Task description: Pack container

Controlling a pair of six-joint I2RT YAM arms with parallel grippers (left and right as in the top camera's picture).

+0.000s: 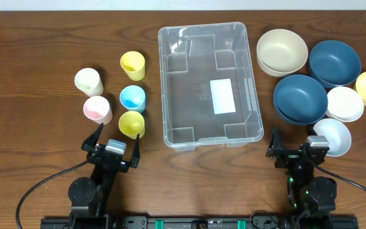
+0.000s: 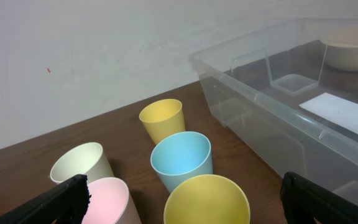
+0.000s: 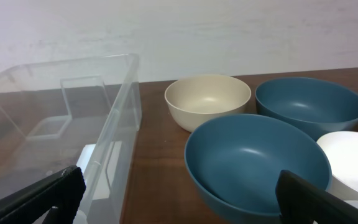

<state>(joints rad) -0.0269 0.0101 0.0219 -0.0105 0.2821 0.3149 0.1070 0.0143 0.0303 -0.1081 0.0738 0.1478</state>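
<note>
The clear container point(image 1: 189, 95) sits mid-desk point(image 1: 43, 38), bowls point(image 1: 300, 98) clustered toward the right edge, cups point(image 1: 132, 97) toward the left, while the left pincer point(image 1: 114, 137) and right pincer point(image 1: 293, 141) gape wide at the near edge, gripping nothing.

Container point(image 1: 189, 95) ctr of table point(image 1: 30, 51); cups point(image 1: 132, 97) grp left, bowls point(image 1: 300, 98) grp right.

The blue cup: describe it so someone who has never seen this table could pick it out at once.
Find the large clear container mid-table; five cups stand to its left. The blue cup stands between the far yellow cup and the near yellow cup, in the line closest to the container. It alone is blue.
</note>
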